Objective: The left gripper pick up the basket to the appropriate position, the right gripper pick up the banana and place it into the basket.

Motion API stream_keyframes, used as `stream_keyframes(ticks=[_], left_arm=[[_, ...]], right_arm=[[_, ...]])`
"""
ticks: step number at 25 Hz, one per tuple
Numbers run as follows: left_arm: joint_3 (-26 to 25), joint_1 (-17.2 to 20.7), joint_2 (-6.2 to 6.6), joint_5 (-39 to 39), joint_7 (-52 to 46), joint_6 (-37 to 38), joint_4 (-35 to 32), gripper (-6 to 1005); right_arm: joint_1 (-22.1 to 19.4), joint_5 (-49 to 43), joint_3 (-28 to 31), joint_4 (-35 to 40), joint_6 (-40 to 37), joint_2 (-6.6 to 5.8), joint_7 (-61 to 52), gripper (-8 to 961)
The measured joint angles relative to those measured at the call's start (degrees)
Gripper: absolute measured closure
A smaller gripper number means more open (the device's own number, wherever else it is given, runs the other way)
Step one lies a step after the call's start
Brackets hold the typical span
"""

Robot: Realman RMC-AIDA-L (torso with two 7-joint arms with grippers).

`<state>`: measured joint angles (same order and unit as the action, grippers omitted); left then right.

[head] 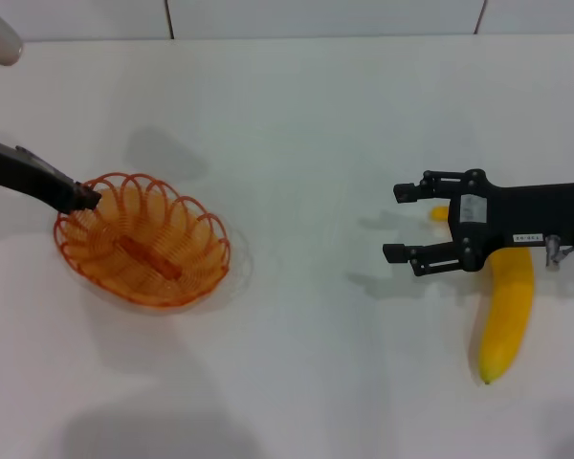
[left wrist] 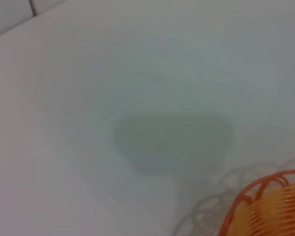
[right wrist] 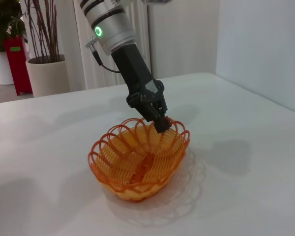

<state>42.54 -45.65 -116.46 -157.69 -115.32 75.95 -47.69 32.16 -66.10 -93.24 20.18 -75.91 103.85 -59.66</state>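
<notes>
My left gripper point(head: 88, 199) jaws pinch the rim of the basket point(head: 143, 239), resting on the table, nothing loose inside; my right gripper point(head: 399, 222) jaws hang spread, the banana point(head: 507, 311) on the table point(head: 297, 124) just behind them.

I work in what looks like an office or showroom corner rather than a kitchen. My white table point(right wrist: 246, 162) has a rounded far edge; past it stand a tall plant in a beige pot point(right wrist: 48, 73), a red planter point(right wrist: 18, 64), pale vertical blinds point(right wrist: 93, 64) and a plain white wall point(right wrist: 260, 44).
</notes>
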Motion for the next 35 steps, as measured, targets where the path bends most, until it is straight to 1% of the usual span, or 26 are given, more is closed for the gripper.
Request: stream_keyframes(ticks=[2, 13, 18, 24, 35], left_arm=[[0.0, -0.1, -0.10, 0.5, -0.1, 0.1, -0.1, 898], [0.0, -0.3, -0.26, 5.7, -0.2, 0.1, 0.2, 903], [0.0, 0.0, -0.33, 8.3, -0.2, -0.1, 0.6, 911], [0.0, 1.0, -0.38, 12.3, 0.3, -1.2, 2.5, 918], [0.0, 1.7, -0.45, 16.4, 1.1, -3.4, 4.6, 925]], right_arm=[[0.0, 0.0, 0.0, -0.1, 0.0, 0.02, 0.0, 90], [0.2, 0.0, -0.1, -0.2, 0.3, 0.16, 0.0, 90], [0.3, -0.3, -0.1, -0.1, 1.6, 0.54, 0.0, 91], [0.3, -0.7, 0.4, 0.0, 1.7, 0.57, 0.0, 92], [-0.1, -1.0, 6.0, 0.1, 1.6, 0.27, 0.6, 93]])
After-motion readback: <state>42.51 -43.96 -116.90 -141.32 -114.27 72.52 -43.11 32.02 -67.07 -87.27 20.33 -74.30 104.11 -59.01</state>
